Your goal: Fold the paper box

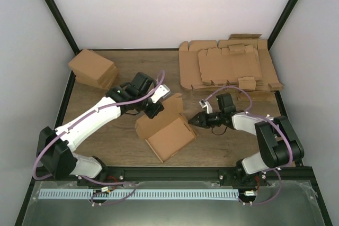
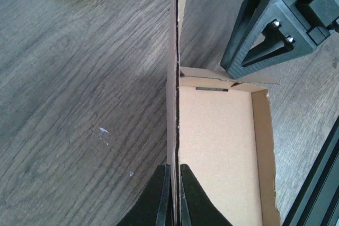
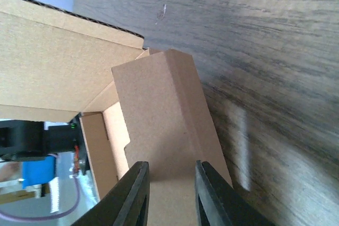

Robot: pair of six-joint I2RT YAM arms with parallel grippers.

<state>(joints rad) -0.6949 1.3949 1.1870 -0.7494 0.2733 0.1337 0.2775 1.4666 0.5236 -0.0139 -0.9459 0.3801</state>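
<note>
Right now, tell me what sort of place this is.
Probably an enclosed robot work cell for box folding: white walls with black frame posts, a wood-grain table, and a stack of flat brown cardboard die-cut sheets.

On my feed the paper box is plain tan brown, unprinted, with darker cut edges. The tabletop is grey-brown wood grain. The pile of sheets at one o'clock and the cartons at ten o'clock are the same brown. The left arm and right arm are white and black with lilac cables. The left gripper and right gripper are black.
</note>
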